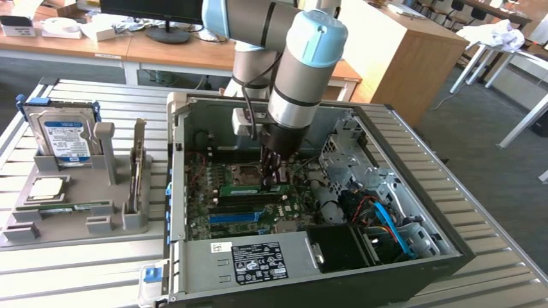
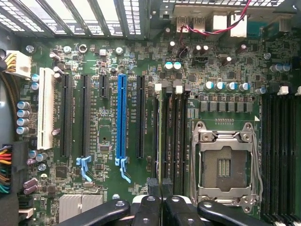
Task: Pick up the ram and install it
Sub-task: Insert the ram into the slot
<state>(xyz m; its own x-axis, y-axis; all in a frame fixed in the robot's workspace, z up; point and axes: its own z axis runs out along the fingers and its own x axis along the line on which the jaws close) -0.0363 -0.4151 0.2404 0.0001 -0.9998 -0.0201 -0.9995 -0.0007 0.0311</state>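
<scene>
The ram (image 1: pixel 246 189), a long thin green stick, stands on edge over the black memory slots of the motherboard (image 1: pixel 224 221) inside the open computer case. My gripper (image 1: pixel 274 181) reaches straight down into the case, shut on the ram near the end toward the exterior view's right. In the wrist view my gripper (image 2: pixel 160 186) has its black fingertips (image 2: pixel 153 183) pressed close together. There the ram (image 2: pixel 160 141) runs away from them edge-on as a thin dark line along a memory slot, beside the open processor socket (image 2: pixel 223 162). Whether it sits fully in the slot I cannot tell.
The case walls (image 1: pixel 176 192), the power supply (image 1: pixel 256 262) and a drive cage with blue cables (image 1: pixel 385 221) hem in the gripper. At the exterior view's left a grey holder (image 1: pixel 51 224) carries a hard drive (image 1: pixel 64 138), a processor chip (image 1: pixel 47 187) and another green stick (image 1: pixel 73 206).
</scene>
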